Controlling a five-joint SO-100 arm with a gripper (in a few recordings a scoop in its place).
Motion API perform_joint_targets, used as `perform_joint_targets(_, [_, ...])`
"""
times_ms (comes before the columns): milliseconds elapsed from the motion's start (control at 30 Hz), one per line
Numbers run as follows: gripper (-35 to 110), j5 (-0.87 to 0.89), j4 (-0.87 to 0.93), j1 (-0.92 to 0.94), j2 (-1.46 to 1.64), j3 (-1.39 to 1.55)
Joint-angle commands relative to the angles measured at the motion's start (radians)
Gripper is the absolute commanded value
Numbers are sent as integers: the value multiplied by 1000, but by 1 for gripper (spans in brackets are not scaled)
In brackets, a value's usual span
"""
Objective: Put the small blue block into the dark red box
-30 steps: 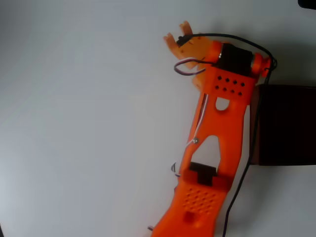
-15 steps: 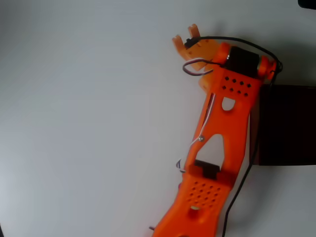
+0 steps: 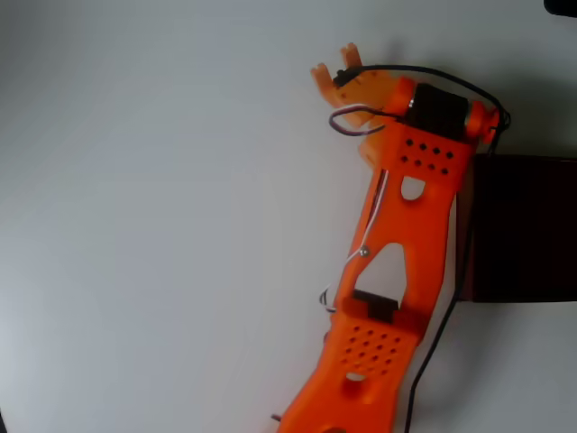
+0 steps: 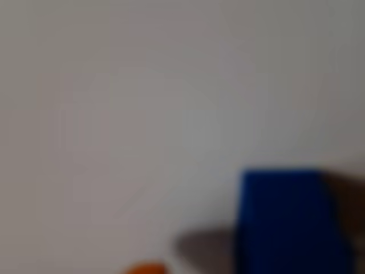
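In the wrist view the small blue block (image 4: 288,225) is a blurred blue shape at the lower right, very close to the camera. It rests on the white table with a shadow beside it. An orange bit of a fingertip (image 4: 145,267) shows at the bottom edge. In the overhead view my orange gripper (image 3: 335,65) points down at the upper middle of the table, its two tips apart, and it hides the block beneath it. The dark red box (image 3: 527,230) lies at the right edge, just right of the arm, partly covered by it.
The orange arm (image 3: 397,244) runs from the bottom middle up to the gripper. A black cable (image 3: 442,325) hangs along its right side, over the box's left wall. White table (image 3: 144,225) spreads to the left.
The gripper shifted right and a little down over the first half second, then edged slightly back left. The box has not moved.
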Motion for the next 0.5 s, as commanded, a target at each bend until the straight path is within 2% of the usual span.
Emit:
perform_joint_targets(0, [7,11,11,20,31,-34])
perform_joint_targets(67, [0,11,11,21,25,-46])
perform_joint_targets(467, [0,-12,14,37,101,14])
